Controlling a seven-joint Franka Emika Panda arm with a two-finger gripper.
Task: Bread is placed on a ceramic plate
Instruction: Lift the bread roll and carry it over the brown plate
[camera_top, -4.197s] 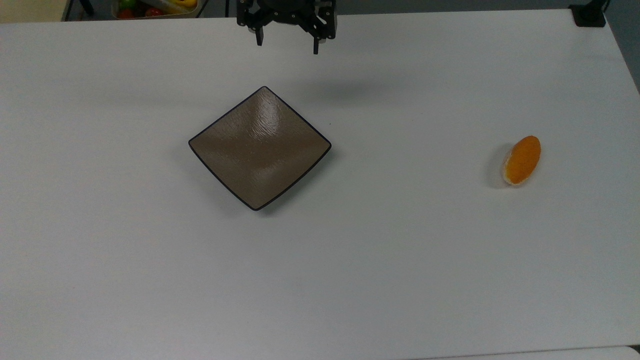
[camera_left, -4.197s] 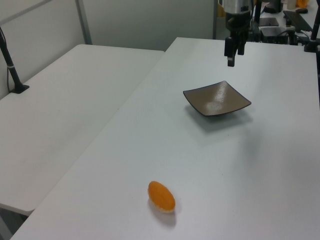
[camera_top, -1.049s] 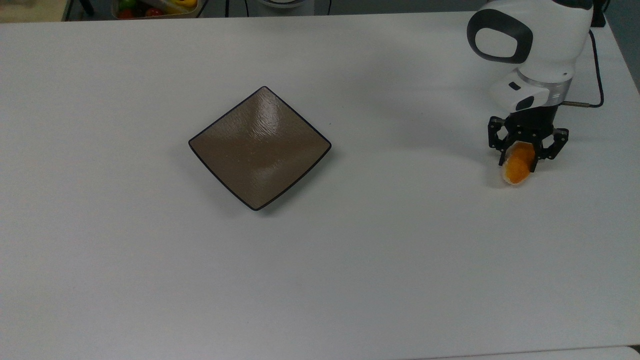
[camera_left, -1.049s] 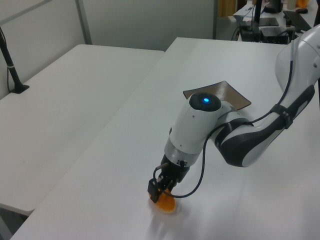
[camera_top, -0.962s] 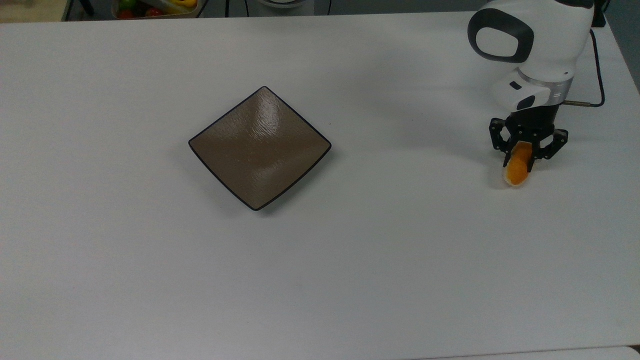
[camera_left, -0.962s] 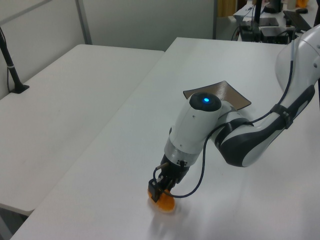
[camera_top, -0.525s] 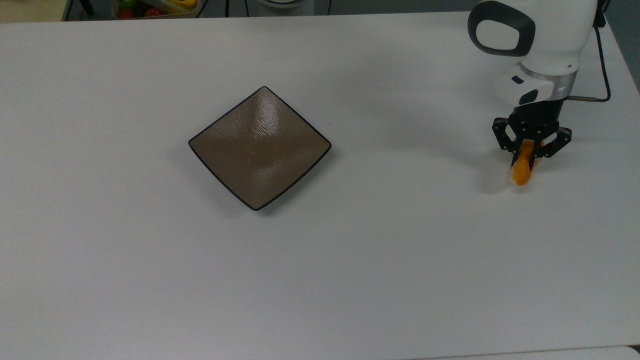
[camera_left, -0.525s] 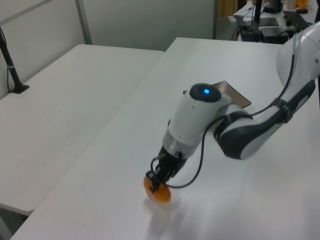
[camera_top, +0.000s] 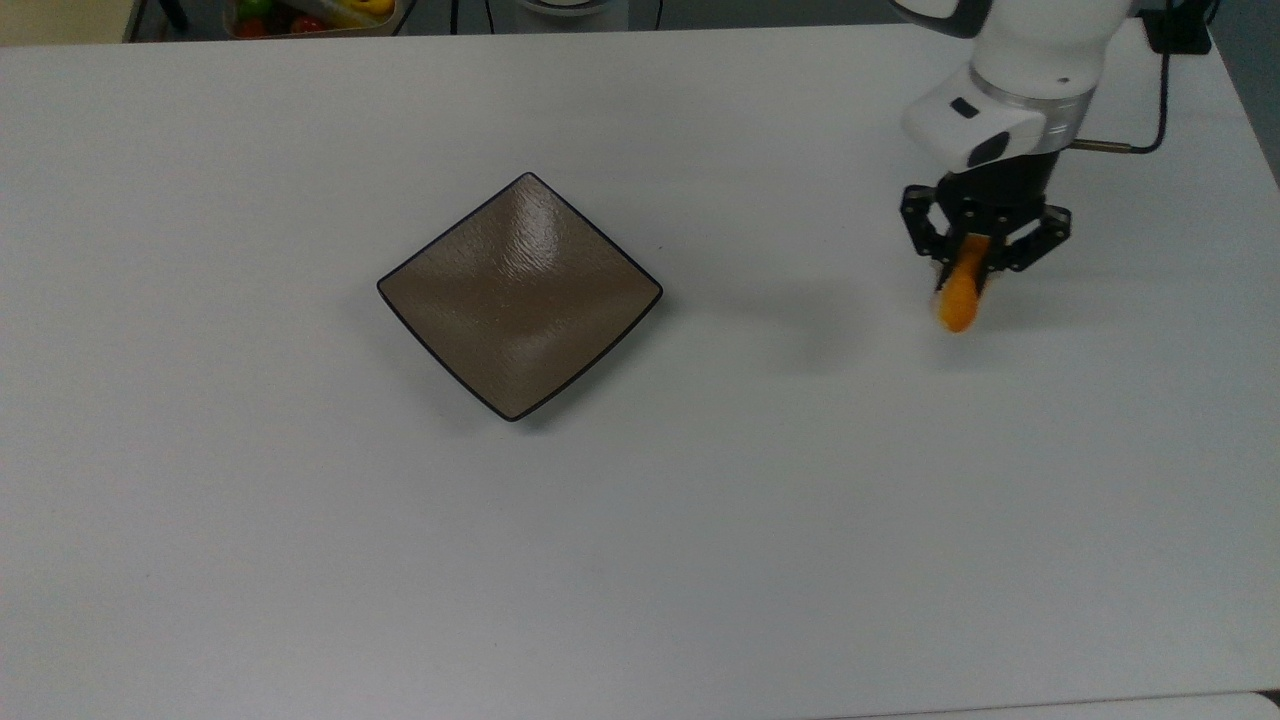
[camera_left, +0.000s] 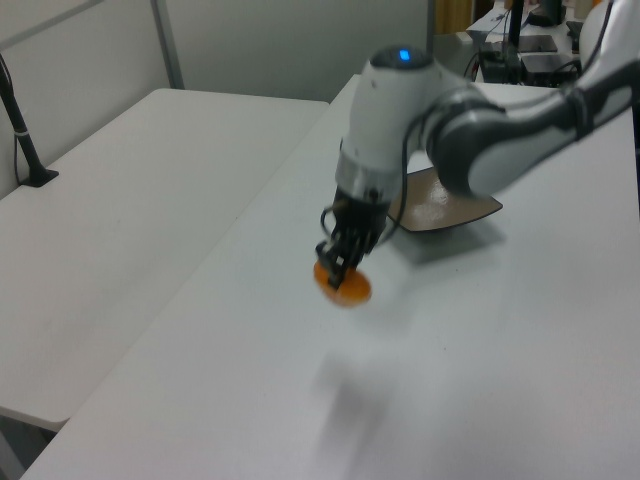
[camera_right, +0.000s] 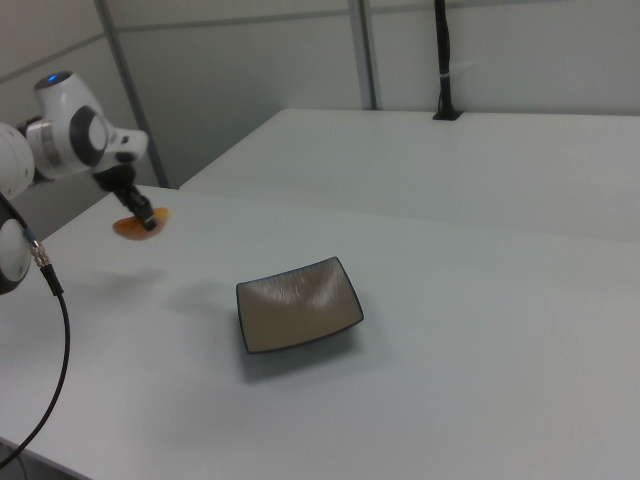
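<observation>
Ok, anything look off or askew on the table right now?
Nothing stands out. The claw is shut on the bread, holding it above the table with its shadow below. The plate sits flat and bare, with no chips or spills visible.

A white counter (camera_top: 600, 560) stands beside a second white table (camera_left: 120, 220), both before pale grey wall panels (camera_right: 250, 70).

Orange bread (camera_top: 959, 294) (camera_left: 342, 286) (camera_right: 131, 228) tilted on edge, held above table; square taupe ceramic plate (camera_top: 520, 296) (camera_left: 447, 208) (camera_right: 298, 304) well apart
</observation>
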